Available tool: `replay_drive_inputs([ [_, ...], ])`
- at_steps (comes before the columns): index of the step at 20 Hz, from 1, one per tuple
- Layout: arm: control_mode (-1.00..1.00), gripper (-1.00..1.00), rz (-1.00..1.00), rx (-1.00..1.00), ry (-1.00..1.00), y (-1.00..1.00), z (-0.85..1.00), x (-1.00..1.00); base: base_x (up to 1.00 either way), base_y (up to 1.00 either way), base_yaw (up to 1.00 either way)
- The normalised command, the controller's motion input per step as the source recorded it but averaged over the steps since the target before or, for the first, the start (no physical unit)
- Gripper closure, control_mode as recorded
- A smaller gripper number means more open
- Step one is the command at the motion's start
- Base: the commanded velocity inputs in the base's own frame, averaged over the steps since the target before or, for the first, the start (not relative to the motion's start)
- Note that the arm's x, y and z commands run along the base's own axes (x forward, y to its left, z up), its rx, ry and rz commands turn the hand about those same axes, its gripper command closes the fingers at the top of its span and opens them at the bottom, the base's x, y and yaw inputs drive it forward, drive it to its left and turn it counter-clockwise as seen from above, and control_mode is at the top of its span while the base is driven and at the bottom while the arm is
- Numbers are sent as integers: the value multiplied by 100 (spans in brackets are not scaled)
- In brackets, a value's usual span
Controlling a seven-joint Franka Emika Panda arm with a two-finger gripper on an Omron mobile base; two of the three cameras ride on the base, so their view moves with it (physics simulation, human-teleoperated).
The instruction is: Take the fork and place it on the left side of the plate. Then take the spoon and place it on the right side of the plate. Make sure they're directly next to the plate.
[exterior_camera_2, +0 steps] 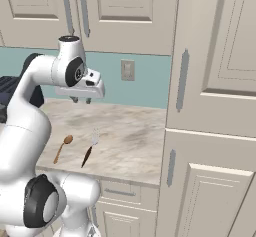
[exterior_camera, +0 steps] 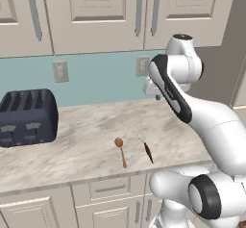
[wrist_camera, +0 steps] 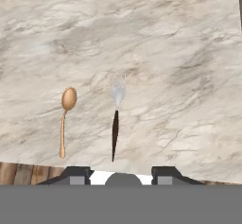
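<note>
The fork (wrist_camera: 116,114) is lying flat on the marble counter (wrist_camera: 189,53), tines pointing toward twelve o'clock in the hand view, handle running down toward six. The spoon (wrist_camera: 65,119) is lying parallel to it at nine o'clock, near but apart.

Both utensils are sitting close to the counter's front edge, so a slightly off-centre descent is risking a nudge that slides the thin dark handle over the lip. The handle is narrow and low, and fingers closing a little to either side are likely pinching only air or skidding it toward the spoon. The plate is nowhere to be made out, so placement beside it is looking uncertain.

The gripper (wrist_camera: 122,175) is hovering well above the counter, jaws standing partly open, holding and touching nothing.
</note>
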Motion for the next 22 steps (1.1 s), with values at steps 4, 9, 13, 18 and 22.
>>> replay_drive_inputs([
  [4,-100,-100,0,-1,-1,4,-6,-24,0,0,0],
  [9,-100,-100,0,-3,0,12,-46,-42,0,0,0],
  [13,-100,-100,-3,-1,5,17,-58,-9,0,0,0],
  [18,-100,-100,-8,0,6,7,-54,0,0,0,0],
  [22,-100,-100,-10,0,4,0,-46,1,0,0,0],
])
